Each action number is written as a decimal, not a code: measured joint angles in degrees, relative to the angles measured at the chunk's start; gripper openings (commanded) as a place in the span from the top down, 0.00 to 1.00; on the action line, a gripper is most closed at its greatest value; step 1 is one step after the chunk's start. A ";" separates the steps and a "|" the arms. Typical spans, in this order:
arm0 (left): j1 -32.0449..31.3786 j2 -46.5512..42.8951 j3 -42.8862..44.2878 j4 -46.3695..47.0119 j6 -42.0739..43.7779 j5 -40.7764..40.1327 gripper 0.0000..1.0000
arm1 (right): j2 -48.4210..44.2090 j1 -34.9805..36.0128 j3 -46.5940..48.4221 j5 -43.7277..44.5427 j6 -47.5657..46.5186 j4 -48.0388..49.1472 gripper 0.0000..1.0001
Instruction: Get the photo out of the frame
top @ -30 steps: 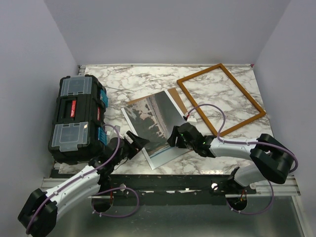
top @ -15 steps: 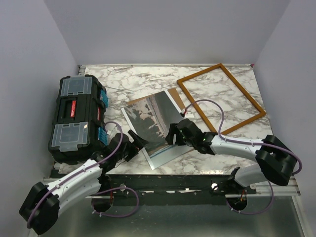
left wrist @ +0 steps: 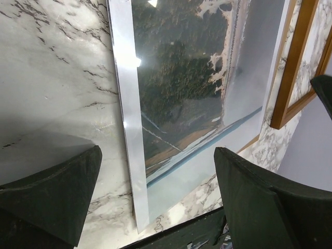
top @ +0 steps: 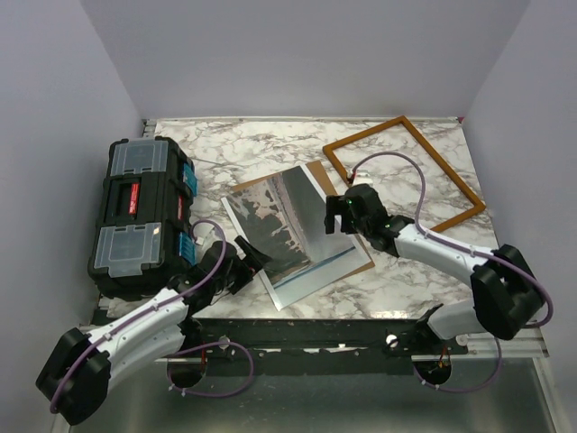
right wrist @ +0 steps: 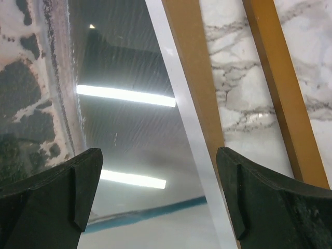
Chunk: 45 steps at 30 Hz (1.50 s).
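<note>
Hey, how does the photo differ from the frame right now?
The photo is a solid glossy sheet showing a grey landscape; the frame is an open orange-brown wooden outline with the table showing through. The photo lies mid-table over a brown board; the frame lies empty at the far right. Both are rectangles lying flat and skewed.

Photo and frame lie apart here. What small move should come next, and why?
Probably draw the right gripper up and back: the photo lies flat outside the frame, and both it and the left gripper stand open, holding nothing, so the job looks done.
</note>
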 measured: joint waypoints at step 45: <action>0.94 5.73 2.67 0.96 -0.52 1.36 0.07 | 17.40 -3.93 1.53 -6.56 -3.72 13.70 0.08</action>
